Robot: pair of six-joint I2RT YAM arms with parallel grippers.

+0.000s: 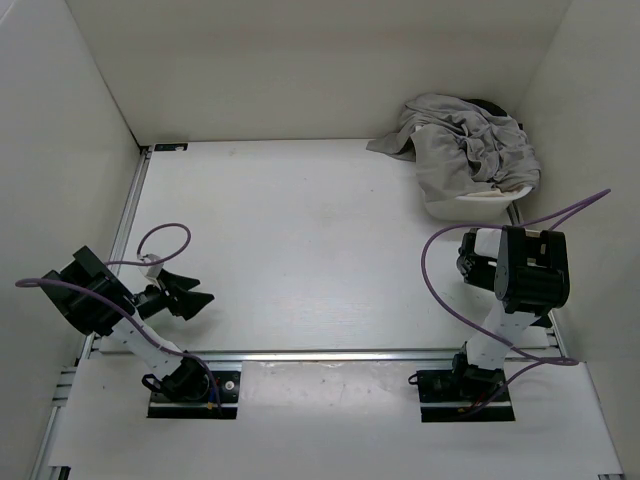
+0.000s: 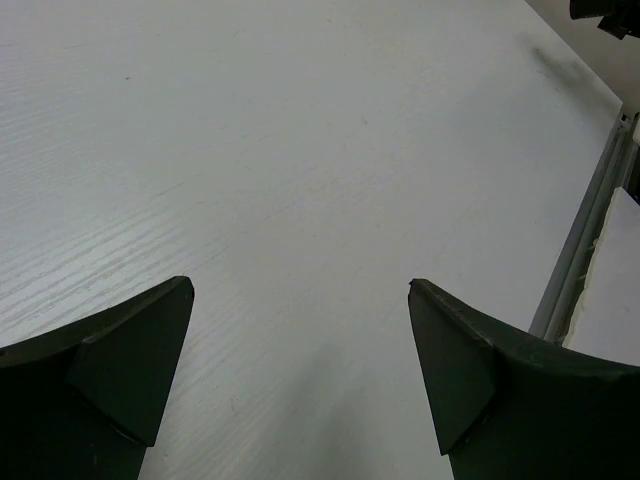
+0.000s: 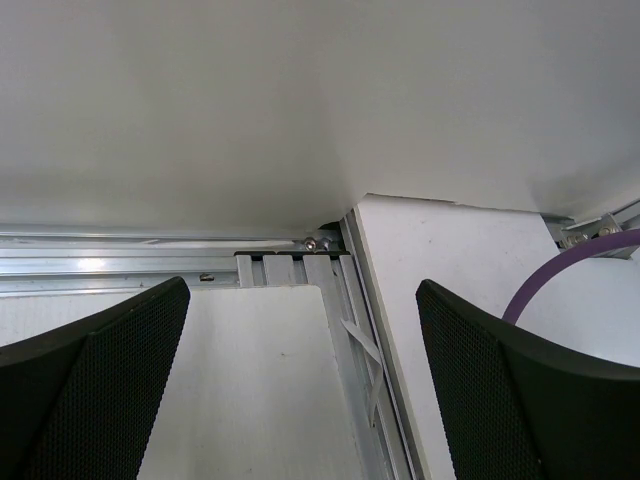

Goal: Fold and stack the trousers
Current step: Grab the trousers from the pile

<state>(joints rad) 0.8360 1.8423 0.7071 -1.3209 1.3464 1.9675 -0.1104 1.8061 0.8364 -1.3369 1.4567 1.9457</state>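
Note:
The grey trousers (image 1: 462, 148) lie crumpled in a heap at the back right corner of the white table (image 1: 300, 230), in the top view only. A bit of black garment (image 1: 490, 104) shows behind the heap. My left gripper (image 1: 197, 287) hovers low at the near left, open, far from the heap. In the left wrist view the left gripper (image 2: 300, 285) has only bare table between its fingers. My right gripper (image 3: 300, 290) is open and empty, over the table's edge and rail. The right arm (image 1: 525, 270) is folded up just in front of the heap.
White walls close in the table on the left, back and right. An aluminium rail (image 1: 350, 353) runs along the near edge, with another rail (image 3: 360, 330) beside the right wall. Purple cables (image 1: 440, 290) loop from both arms. A white edge (image 1: 480, 208) shows under the heap.

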